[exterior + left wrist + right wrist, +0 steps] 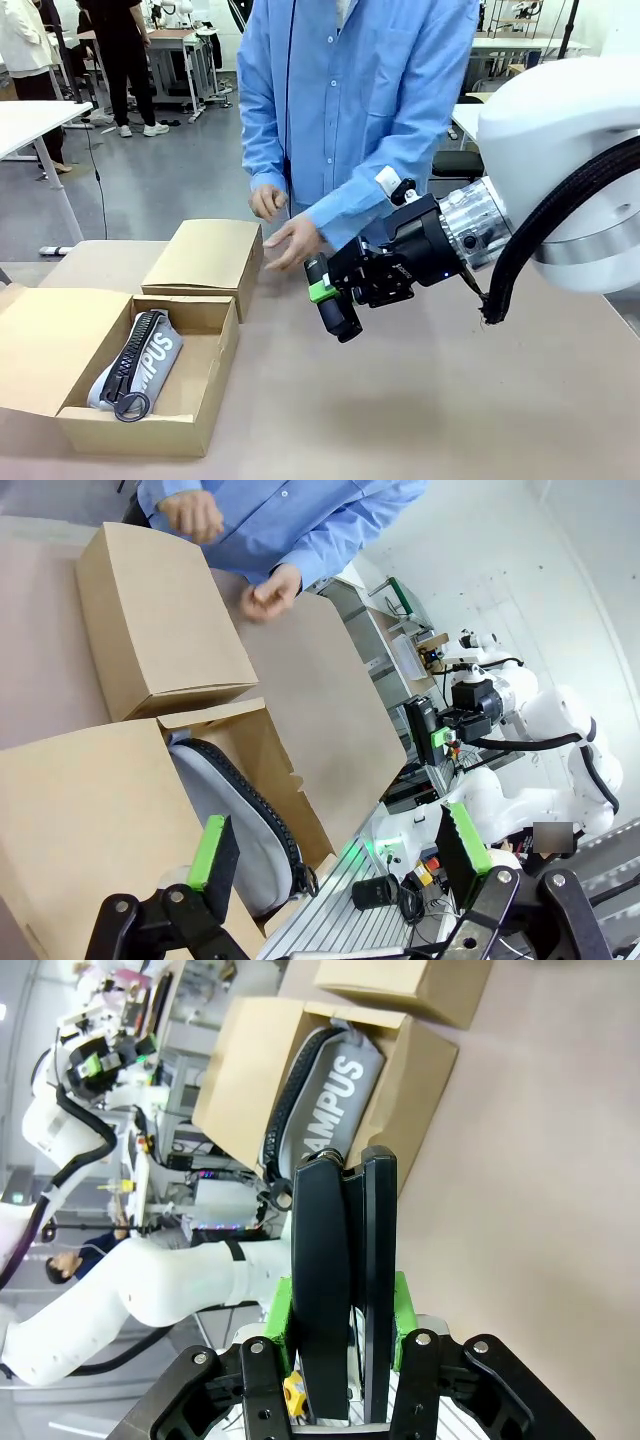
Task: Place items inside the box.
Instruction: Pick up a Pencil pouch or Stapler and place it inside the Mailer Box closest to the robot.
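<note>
My right gripper (pixel 325 293) hangs over the middle of the table, shut on a black stapler (pixel 340 314) that points down and slightly to the right. The right wrist view has the stapler (pixel 340 1260) upright between the green pads. The open cardboard box (pixel 150 428) sits at the front left with a grey "CAMPUS" pouch (pixel 140 365) lying inside it. My left gripper (pixel 337 846) is open off to the side of the box (pixel 262 752), out of the front view. The person's hand (pixel 295 243) hovers just left of my right gripper, apart from it.
A second, closed cardboard box (pixel 205 255) stands behind the open one, touching its far side. The open box's flap (pixel 50 340) lies out to the left. The person in a blue shirt (pixel 350 90) stands at the far edge.
</note>
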Controlling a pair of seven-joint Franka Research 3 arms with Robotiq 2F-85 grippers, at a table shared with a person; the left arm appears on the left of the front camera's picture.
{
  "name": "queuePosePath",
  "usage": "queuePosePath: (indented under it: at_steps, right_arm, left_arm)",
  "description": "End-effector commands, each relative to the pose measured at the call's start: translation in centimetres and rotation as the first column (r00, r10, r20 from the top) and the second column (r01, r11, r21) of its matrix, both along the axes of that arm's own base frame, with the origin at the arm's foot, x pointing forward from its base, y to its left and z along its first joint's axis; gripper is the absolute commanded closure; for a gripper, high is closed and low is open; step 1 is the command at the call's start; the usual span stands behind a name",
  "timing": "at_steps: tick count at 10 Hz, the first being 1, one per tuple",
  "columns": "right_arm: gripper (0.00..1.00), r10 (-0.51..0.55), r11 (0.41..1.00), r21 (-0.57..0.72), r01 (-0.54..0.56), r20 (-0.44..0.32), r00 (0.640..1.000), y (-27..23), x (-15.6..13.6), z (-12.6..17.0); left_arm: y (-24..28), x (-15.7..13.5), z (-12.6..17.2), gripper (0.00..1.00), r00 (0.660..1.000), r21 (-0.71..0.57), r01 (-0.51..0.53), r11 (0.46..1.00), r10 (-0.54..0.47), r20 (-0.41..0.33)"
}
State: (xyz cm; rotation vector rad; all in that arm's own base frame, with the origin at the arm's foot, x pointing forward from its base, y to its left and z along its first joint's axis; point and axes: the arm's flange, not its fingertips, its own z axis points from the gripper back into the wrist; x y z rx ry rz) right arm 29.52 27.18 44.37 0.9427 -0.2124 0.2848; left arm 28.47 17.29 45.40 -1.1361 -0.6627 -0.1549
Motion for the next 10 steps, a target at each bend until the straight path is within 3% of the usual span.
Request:
queuePosePath:
  at_steps: [1, 5, 8, 10]
  right_arm:
    - [0.58, -0.031, 1.0, 0.005, 0.031, -0.016, 0.999, 0.5, 0.1, -0.2]
    - [0.58, -0.034, 0.999, 0.002, 0.035, -0.052, 0.998, 2.1, 0.6, -0.5]
    - [0.58, -0.129, 0.989, 0.063, 0.136, -0.107, 0.986, 10.8, 2.7, -1.5]
    - [0.58, -0.082, 0.992, 0.08, 0.099, -0.185, 0.979, 15.8, 3.9, -2.4]
  left_arm:
    - [-0.1, 0.0, 0.0, 0.0, 1.0, -0.015, 0.0, 1.0, 0.001, 0.03]
    - [-0.1, 0.0, 0.0, 0.0, 1.0, -0.015, 0.0, 1.0, 0.001, 0.03]
    - [-0.1, 0.0, 0.0, 0.0, 1.0, -0.015, 0.0, 1.0, 0.001, 0.03]
    - [-0.1, 0.0, 0.0, 0.0, 1.0, -0.015, 0.0, 1.0, 0.001, 0.03]
